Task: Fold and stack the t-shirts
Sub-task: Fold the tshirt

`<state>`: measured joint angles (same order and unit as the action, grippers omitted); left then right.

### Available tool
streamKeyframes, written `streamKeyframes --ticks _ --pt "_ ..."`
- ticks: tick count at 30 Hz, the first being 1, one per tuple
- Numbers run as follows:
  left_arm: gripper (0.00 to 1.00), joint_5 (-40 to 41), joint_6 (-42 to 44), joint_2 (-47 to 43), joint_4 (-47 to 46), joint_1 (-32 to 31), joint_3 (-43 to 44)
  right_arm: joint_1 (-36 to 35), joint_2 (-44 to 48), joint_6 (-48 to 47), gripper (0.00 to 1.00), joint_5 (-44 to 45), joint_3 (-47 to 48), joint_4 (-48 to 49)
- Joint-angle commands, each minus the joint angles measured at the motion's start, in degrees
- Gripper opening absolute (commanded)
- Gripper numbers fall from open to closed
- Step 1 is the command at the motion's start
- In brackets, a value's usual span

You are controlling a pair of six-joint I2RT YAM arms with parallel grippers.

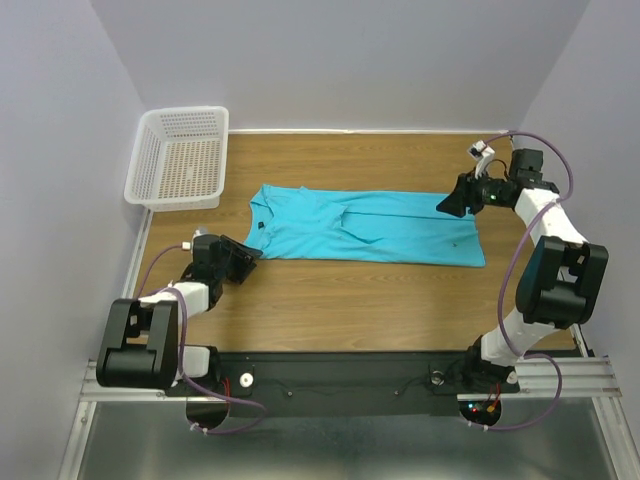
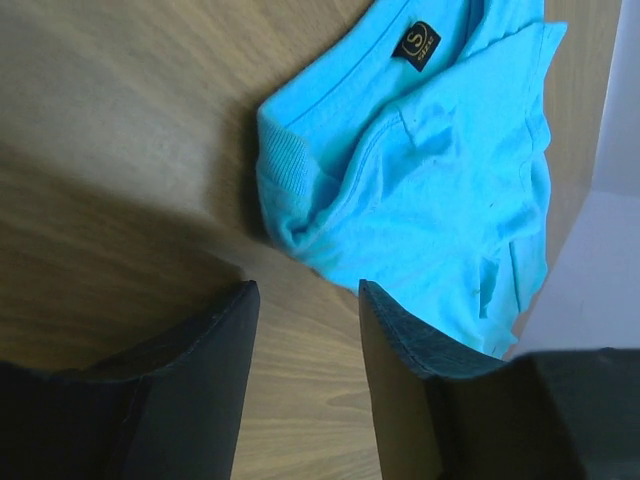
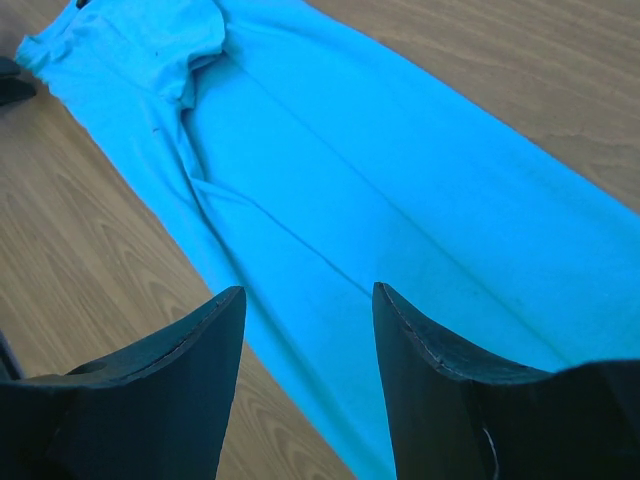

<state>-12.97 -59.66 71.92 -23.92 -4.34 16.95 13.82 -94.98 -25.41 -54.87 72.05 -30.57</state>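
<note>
The t-shirt (image 1: 365, 225) is spread as a long strip on the bench (image 1: 350, 300), collar to the left. The left gripper (image 1: 245, 258), just beside the collar, and the right gripper (image 1: 448, 203), over the hem's far corner, are held apart and empty. All layers should be pinched together before folding.

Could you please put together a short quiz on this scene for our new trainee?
1. True or false: the turquoise-blue cotton t-shirt lies on the wooden table, outside the white plastic mesh basket.
2. Which end of the shirt is nearest the left gripper? A) neck B) hem C) neither
3. What does the right gripper hold?
Key: 1 true; 2 A; 3 nothing, its jaws stand open.
</note>
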Motion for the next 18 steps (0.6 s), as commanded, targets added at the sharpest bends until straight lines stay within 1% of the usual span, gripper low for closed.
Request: streamKeyframes --ticks 1,2,4,6,7,9,10,12,13,15,16,18 --pt "0.52 2.51 1.56 5.23 -2.88 0.38 3.44 0.24 2.43 -0.25 0.59 -2.87 -0.51 0.77" --pt "0.48 2.69 2.08 5.33 -3.32 0.38 3.61 0.24 2.43 -0.43 0.59 -2.87 -0.6 0.77" --pt "0.47 4.27 1.83 5.07 -1.93 0.56 4.23 0.24 1.99 -0.52 0.59 -3.4 -0.25 0.77" --pt "0.42 5.85 2.35 4.72 -0.96 0.73 4.85 0.32 1.64 -0.43 0.59 -4.27 0.02 0.77" --pt "0.37 6.11 2.88 4.55 -0.43 1.08 4.93 -0.02 1.03 0.0 0.59 -5.15 0.54 0.77" --pt "0.31 5.77 3.23 4.54 -0.25 1.61 5.02 -0.64 0.41 0.53 0.59 -5.6 1.33 0.68" --pt "0.24 5.59 3.67 4.72 0.01 1.88 5.11 -1.51 -0.11 0.62 0.59 -5.25 1.95 0.68" --pt "0.17 5.24 4.02 4.98 0.54 2.4 5.72 -2.57 -0.38 0.89 0.59 -4.98 2.74 0.77" --pt "0.1 5.24 4.2 4.98 1.07 2.58 5.9 -3.1 -0.56 1.15 0.59 -4.81 3.0 0.77" --pt "0.02 5.32 4.81 4.98 2.03 2.93 6.69 -4.59 -1.08 1.24 0.59 -4.72 3.97 0.77" --pt "0.0 5.5 5.08 4.46 3.08 3.11 6.95 -5.73 -1.26 1.5 0.59 -4.37 4.32 0.77" --pt "0.0 6.03 5.43 3.58 4.05 3.46 7.22 -6.87 -1.61 1.68 0.59 -3.58 5.03 0.77"
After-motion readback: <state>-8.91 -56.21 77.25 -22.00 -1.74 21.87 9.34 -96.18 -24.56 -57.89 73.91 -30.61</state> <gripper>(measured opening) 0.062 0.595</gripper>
